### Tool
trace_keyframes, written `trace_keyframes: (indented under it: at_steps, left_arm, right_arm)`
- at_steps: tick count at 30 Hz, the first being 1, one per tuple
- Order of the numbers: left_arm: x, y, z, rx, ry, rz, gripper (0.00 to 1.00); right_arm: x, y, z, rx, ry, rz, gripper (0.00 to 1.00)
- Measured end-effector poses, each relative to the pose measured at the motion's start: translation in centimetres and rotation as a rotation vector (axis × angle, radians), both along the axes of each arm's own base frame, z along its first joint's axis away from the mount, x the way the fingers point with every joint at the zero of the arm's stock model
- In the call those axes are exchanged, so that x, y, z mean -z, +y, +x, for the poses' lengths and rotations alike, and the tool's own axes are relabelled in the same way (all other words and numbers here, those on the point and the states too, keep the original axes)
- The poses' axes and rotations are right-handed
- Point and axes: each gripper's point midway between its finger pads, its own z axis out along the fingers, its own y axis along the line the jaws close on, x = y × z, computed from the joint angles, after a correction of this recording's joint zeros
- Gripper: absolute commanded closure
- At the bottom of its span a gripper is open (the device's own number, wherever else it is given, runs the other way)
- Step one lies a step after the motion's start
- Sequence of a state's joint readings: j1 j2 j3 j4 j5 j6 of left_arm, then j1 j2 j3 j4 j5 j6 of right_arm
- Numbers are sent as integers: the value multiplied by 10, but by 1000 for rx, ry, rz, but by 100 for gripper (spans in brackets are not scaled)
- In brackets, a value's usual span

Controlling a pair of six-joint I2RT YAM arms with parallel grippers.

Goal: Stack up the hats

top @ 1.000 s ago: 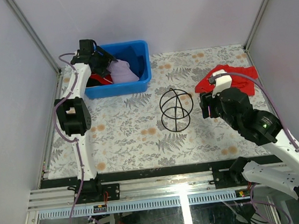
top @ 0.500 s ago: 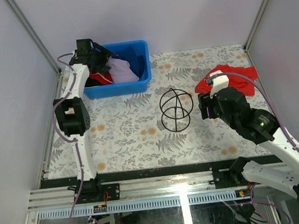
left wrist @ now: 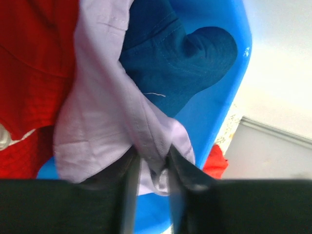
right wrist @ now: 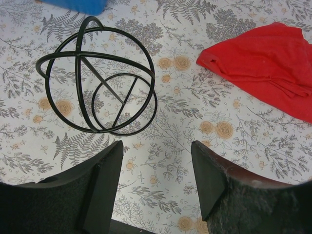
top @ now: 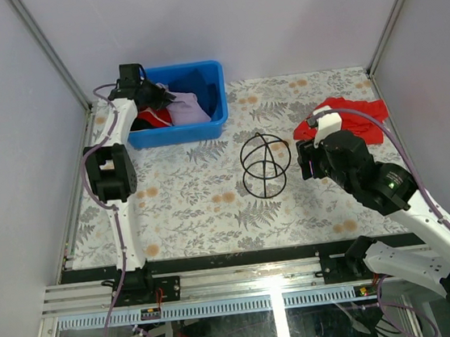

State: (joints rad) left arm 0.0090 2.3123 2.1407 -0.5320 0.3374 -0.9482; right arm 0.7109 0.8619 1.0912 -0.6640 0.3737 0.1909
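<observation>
Floral table (top: 213,210), left claw (left wrist: 153,168) pinching lavender hat (left wrist: 102,122)

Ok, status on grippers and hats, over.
Left gripper shut on lavender hat in blue bin. Right gripper open, hovering near wire stand. Navy hat, red hat also in bin. Nothing blocking.

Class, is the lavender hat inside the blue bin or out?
In: the lavender hat lies inside the blue bin, pinched by the left gripper.

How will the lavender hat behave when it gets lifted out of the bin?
Probably floppy: the lavender hat folds and creases where the left gripper pinches it. Likely light, thin fabric. It may drag on the navy hat beside it.
</observation>
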Motion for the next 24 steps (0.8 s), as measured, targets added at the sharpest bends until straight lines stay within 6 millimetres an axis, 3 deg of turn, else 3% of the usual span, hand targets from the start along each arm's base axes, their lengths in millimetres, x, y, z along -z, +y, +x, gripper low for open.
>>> trace_keyframes:
  at_steps: [6,9,11,13,16,19,24]
  left_arm:
    - [15,-2,-11,28,37,-14,100]
    - [-1,-5,-15,55,13,-40,100]
    - [-26,-9,-20,81,-27,-61,100]
    - [-59,-14,-27,110,-81,-86,100]
    - [-133,-28,-47,177,-223,-150,100]
    - [-216,-48,-83,269,-398,-241,100]
    - [-310,-86,-145,450,-601,-397,100]
  right_arm:
    - [0,0,0,-1,-2,2,35]
    - [-2,0,0,0,-5,4,35]
    - [-7,0,0,-1,-16,13,35]
    - [-16,0,0,-1,-34,29,34]
    - [-42,2,0,-10,-84,78,33]
    - [-75,10,1,-31,-146,154,32]
    - [-118,32,6,-79,-195,292,26]
